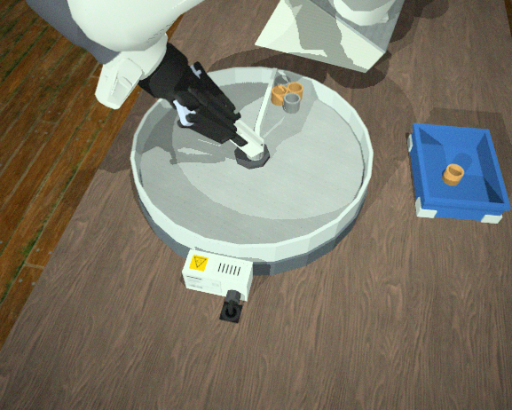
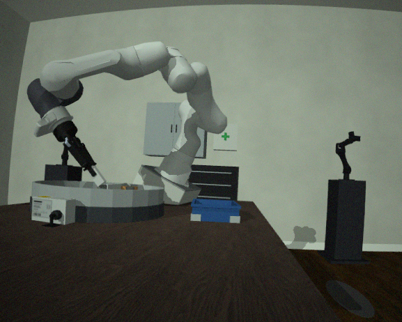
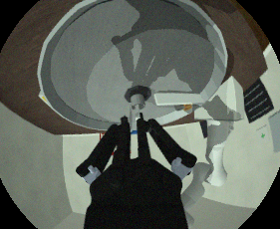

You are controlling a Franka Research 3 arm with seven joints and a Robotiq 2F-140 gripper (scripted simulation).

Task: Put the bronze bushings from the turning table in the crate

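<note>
Top view, gripper: the black gripper (image 1: 254, 151) (image 2: 100, 182) (image 3: 134, 110) is leaning in from the far left, its pale tips almost together and seemingly holding nothing, and is pointing at the dark hub (image 1: 248, 163) (image 3: 146, 95).
Top view, bushings: 2 bronze bushings (image 1: 276, 98) (image 1: 298, 94) and 1 steel bushing (image 1: 291, 108) are crowding the far side of the turning table (image 1: 253, 252) (image 2: 122, 196) (image 3: 44, 60), right of the pale bar (image 1: 264, 106) (image 3: 176, 99); something grey is showing behind them, too unclear to name.
Top view, crate: 1 bronze bushing (image 1: 452, 178) is lying in the blue crate (image 1: 461, 208) (image 2: 216, 206) on the right.
Top view, grasp risk: the bushings are standing so close that opening fingers could be knocking the steel one, or catching it with a bronze one.
Exterior view, rim: the high wall is hiding most of the bushings; too low a path to the crate could be scraping it.
Wrist view, bar: the bar is standing between the hub and the partly hidden bronze; a low sideways sweep could be striking it.
Wrist view, turning: if the table is turning, a grasp aimed at an old position could be missing.
</note>
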